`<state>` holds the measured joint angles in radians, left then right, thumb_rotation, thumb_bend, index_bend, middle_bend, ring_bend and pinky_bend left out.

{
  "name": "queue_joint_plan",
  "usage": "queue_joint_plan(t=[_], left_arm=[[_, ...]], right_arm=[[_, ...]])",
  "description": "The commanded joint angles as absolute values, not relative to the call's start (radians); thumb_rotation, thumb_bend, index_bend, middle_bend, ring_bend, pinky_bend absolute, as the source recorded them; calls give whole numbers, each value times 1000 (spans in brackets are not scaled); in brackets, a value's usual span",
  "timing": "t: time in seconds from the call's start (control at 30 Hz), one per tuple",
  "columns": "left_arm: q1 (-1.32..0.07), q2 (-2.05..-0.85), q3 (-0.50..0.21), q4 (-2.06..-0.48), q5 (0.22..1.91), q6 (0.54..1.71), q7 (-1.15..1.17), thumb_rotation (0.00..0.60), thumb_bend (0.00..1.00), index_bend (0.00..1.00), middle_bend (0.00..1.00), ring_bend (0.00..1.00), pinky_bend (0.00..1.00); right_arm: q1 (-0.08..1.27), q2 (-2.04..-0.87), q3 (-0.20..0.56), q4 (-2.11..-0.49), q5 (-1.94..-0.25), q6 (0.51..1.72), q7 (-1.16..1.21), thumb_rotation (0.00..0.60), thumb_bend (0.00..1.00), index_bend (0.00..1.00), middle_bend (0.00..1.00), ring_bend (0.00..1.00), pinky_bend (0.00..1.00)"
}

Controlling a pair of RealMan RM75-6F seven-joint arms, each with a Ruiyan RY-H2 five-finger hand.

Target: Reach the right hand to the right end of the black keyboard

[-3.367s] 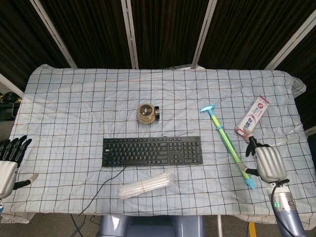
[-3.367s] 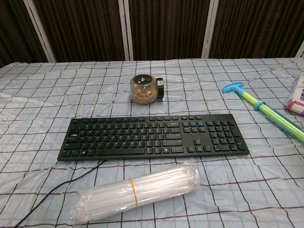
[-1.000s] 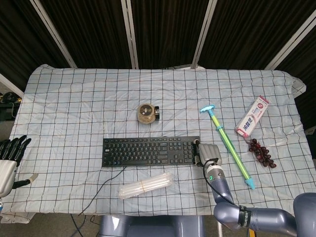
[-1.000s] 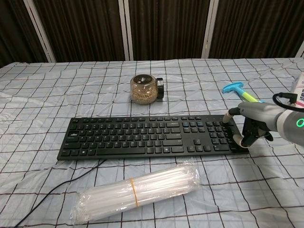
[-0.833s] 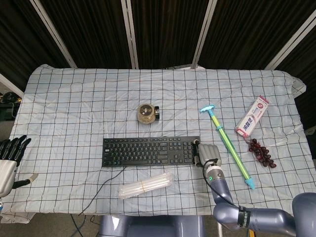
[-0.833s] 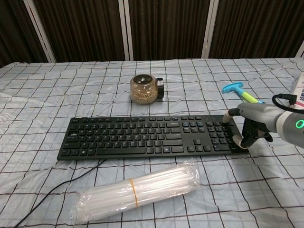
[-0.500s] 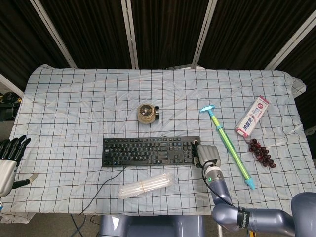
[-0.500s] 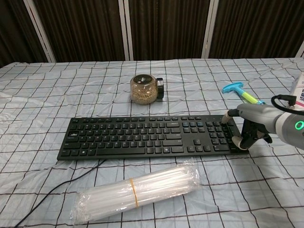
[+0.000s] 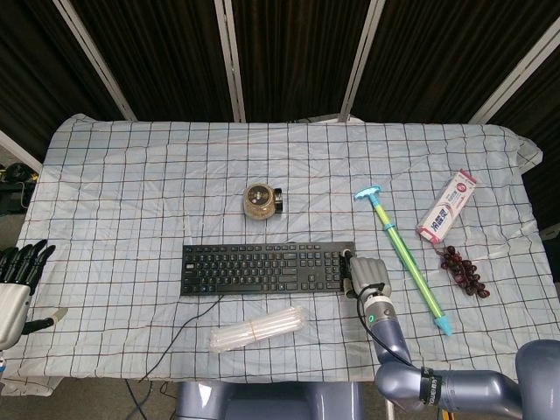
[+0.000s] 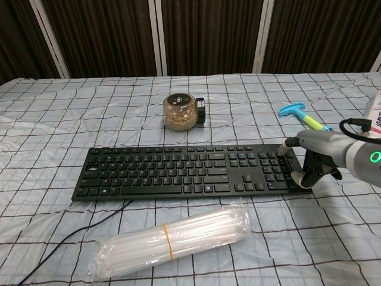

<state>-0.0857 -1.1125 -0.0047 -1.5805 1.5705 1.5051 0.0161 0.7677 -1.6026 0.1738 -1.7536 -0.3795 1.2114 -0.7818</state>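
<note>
A flat, rectangular black keyboard [image 9: 269, 268] of matte plastic, its low keys in even rows, lies near the front centre of the tabletop [image 9: 131, 175], which is draped in a creased pale-blue cloth with a dark grid. A thin black cable [image 10: 65, 241] runs from the keyboard's front edge toward the front-left.

The right hand [image 10: 312, 156], smooth grey metal with pale fingertips [image 10: 296, 177], rests at the keyboard's right end. In the chest view its fingers curl down over the end edge and touch it, the thumb on the front corner. Whether they clamp the keyboard or merely touch it cannot be told.

The left hand [image 9: 16, 284], dark-fingered, sits at the front-left edge of the tabletop with fingers spread, holding nothing.

Behind the keyboard lies a rounded clear jar [image 10: 183, 111] with a black lid and tan granular contents. In front lies a bundle of clear straws [image 10: 171, 238] in glossy film, banded at the middle. To the right lie a slim green-and-blue tube with a T-handle [image 9: 401, 255], a white toothpaste box [image 9: 446, 217], and a cluster of dark grapes [image 9: 462, 270].
</note>
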Motion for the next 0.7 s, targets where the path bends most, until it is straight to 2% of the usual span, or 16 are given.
queue_joint_plan(t=[0.03,0.2,0.4,0.5,0.6,0.67,0.7], left_arm=[[-85,-1113,-4,-1580,1572,1506,17,600,80,0,0,0,0],[-85,-1113,-5,-1579,1571,1507,17,600,80,0,0,0,0],[-85,-1114,-6,-1578,1569,1506,17,600,79,0,0,0,0],[-83,-1113,-5,-1579,1570,1509,17,600,78,0,0,0,0],[-82,-1114,-4,-1579,1574,1514,21,600,80,0,0,0,0],[-81,-1115,-3,-1579,1578,1517,25,600,80,0,0,0,0],[-80,-1115,-2,-1580,1580,1519,27,600,81,0,0,0,0]], right_arm=[[769,-1603,173,-1756,-378,1214,-785,600,537,165,934,908,749],[770,-1599,175,-1767,-387,1218,-780,600,537,164,934,907,749],[752,-1525,202,-1877,-529,1275,-728,600,512,160,914,868,729],[714,-1465,195,-1952,-672,1328,-671,600,454,145,781,728,678],[650,-1385,142,-2020,-856,1386,-608,600,378,127,546,499,607],[608,-1331,94,-2055,-947,1410,-580,600,323,116,366,302,484],[585,-1302,67,-2072,-993,1422,-563,600,307,108,315,244,434]])
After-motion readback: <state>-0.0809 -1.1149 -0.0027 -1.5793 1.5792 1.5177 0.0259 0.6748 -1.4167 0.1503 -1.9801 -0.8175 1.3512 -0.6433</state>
